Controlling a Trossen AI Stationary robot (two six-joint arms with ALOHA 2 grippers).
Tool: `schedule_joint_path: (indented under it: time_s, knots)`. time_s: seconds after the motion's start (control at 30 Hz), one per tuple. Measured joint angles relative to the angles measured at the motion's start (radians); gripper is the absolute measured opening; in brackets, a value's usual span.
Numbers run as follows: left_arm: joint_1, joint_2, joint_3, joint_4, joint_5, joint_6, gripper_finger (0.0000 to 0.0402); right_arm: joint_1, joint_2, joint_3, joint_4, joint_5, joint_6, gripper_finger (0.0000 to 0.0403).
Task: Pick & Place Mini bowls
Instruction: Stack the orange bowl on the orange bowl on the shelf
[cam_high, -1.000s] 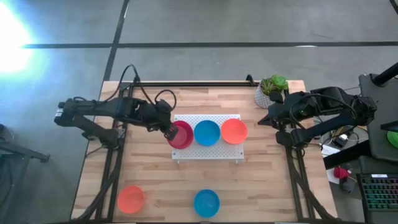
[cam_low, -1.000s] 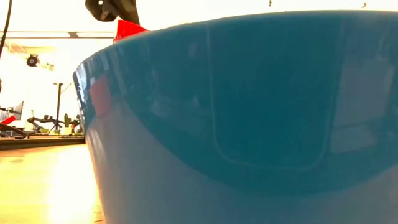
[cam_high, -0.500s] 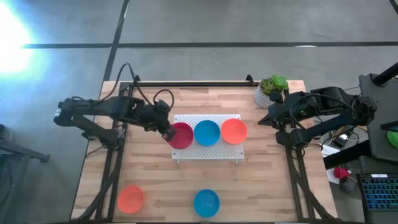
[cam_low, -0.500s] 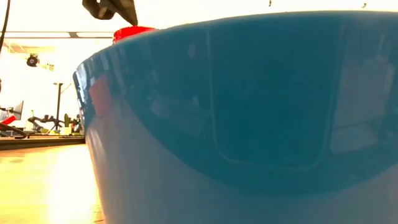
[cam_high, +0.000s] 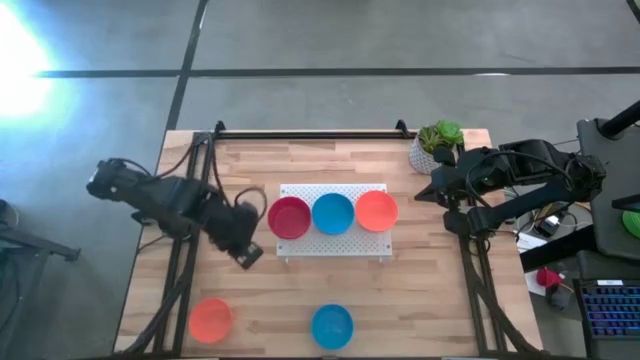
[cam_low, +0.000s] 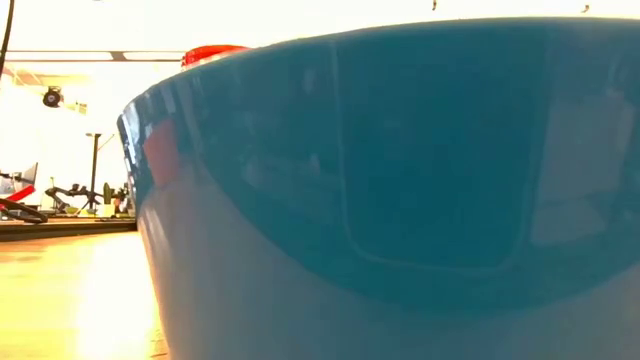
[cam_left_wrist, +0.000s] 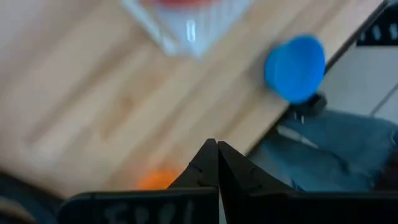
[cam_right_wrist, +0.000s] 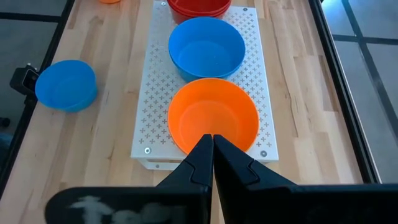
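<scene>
Red bowl (cam_high: 289, 217), blue bowl (cam_high: 332, 213) and orange bowl (cam_high: 376, 210) sat in a row on the perforated board (cam_high: 333, 247); the left gripper (cam_high: 247, 255) hung beside it, clenched empty, and the right gripper (cam_right_wrist: 212, 144) likewise.

A grey concrete floor (cam_high: 400, 40) surrounds the wooden table (cam_high: 330, 280), crossed by dark seam lines (cam_high: 300, 72) — one running across, another slanting toward the table's far edge. Strong glare (cam_high: 15, 60) washes the floor at the left. Beside the table's right side sits a keyboard (cam_high: 610, 305). The low view shows a bright, overexposed room — stands and equipment (cam_low: 70, 195) in the distance.
</scene>
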Motion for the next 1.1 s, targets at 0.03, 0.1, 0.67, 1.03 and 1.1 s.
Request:
schedule_joint_path:
  time_s: [0.03, 0.1, 0.67, 1.03, 1.1]
  knots:
    - [-0.025, 0.000, -0.008, 0.000, 0.020, -0.045, 0.0000, 0.000, 0.000, 0.000, 0.000, 0.000, -0.002, 0.0008]
    - [-0.073, 0.000, -0.028, -0.001, 0.049, -0.141, 0.0000, 0.000, 0.000, 0.000, 0.000, 0.000, -0.003, 0.0008]
    - [-0.310, 0.001, -0.286, 0.177, 0.095, -0.723, 0.0000, 0.000, 0.000, 0.000, 0.000, 0.000, -0.025, 0.0008]
    - [-0.316, 0.001, -0.485, 0.432, 0.202, -0.751, 0.0067, 0.000, 0.000, 0.000, 0.000, -0.001, -0.024, 0.0008]
    - [-0.317, 0.001, -0.516, 0.464, 0.202, -0.752, 0.0078, 0.000, 0.000, 0.000, 0.000, -0.001, -0.023, 0.0008]
